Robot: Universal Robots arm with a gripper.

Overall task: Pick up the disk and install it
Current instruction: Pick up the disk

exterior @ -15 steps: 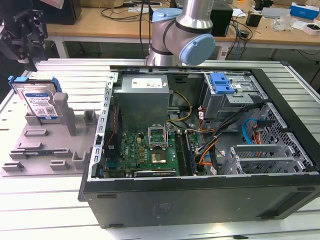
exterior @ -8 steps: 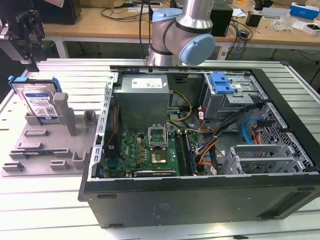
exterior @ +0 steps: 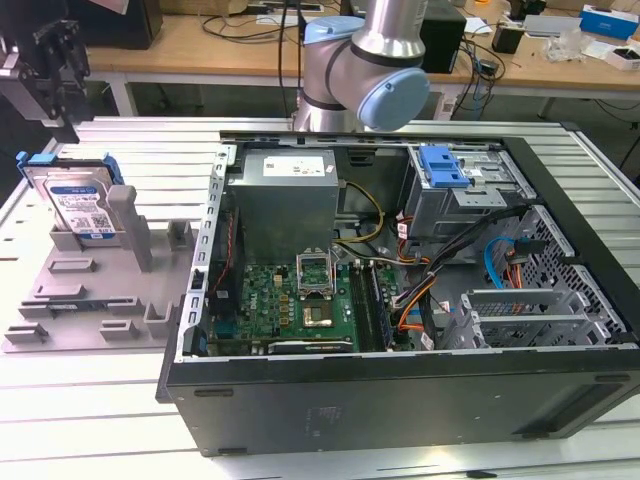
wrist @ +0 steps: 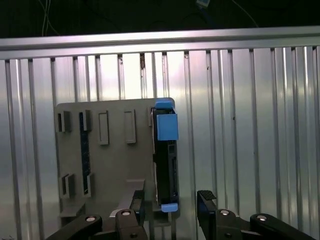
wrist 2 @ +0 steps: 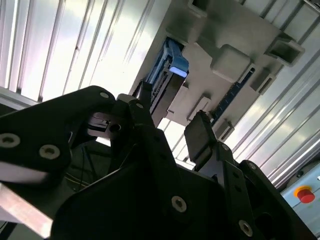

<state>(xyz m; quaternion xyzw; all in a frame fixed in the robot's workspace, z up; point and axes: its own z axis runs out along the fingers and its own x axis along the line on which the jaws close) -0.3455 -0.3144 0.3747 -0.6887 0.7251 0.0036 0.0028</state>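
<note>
I see the exterior view set high at the near edge of the slatted table [exterior: 90, 420]. It tilts down over the open computer case [exterior: 400, 400] toward the benches [exterior: 200, 50] behind, and the grey holder [exterior: 80, 300] lies at the exterior view's left. The first wrist view faces straight down on that holder and has the disk [wrist: 165, 165] edge-on. The second wrist view looks slantwise past the gripper [wrist 2: 170, 112], close in, at the same holder and disk.

Hard glare is seen on the slatted table [wrist: 240, 125] around the grey fixture [wrist: 110, 165]; background beyond it is left underexposed.
</note>
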